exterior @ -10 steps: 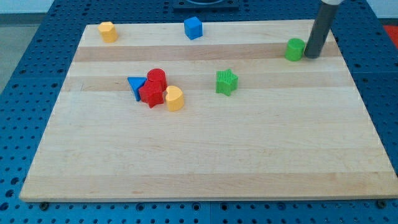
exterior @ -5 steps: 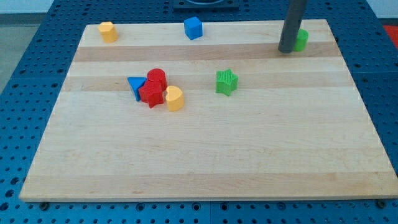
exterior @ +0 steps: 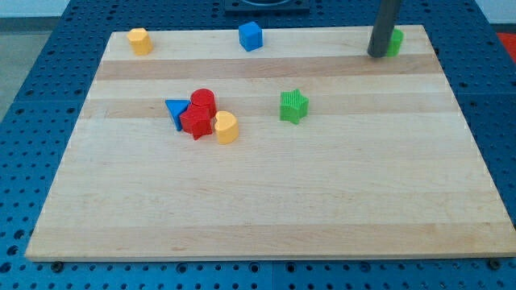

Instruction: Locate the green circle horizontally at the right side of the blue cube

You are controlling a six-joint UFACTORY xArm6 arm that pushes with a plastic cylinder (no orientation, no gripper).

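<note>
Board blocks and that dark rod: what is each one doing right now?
My tip: against the green circle's left side.
Green circle: top right, partly hidden.
Blue cube: alone, top edge.
Green star: alone, mid-board.
Red blocks: clustered with blue triangle and yellow block.

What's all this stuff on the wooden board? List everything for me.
green circle: 1, green, top right, partly behind the rod
blue cube: 1, blue, top centre
yellow block: 1, yellow, top left
blue triangle: 1, blue, left of centre
red blocks: 2, red, clustered beside the triangle
yellow heart-like block: 1, yellow, right of the red ones
green star: 1, green, centre
wooden board: 1, light wood, on a blue pegboard
my tip: 1, dark, at the circle's left
</note>
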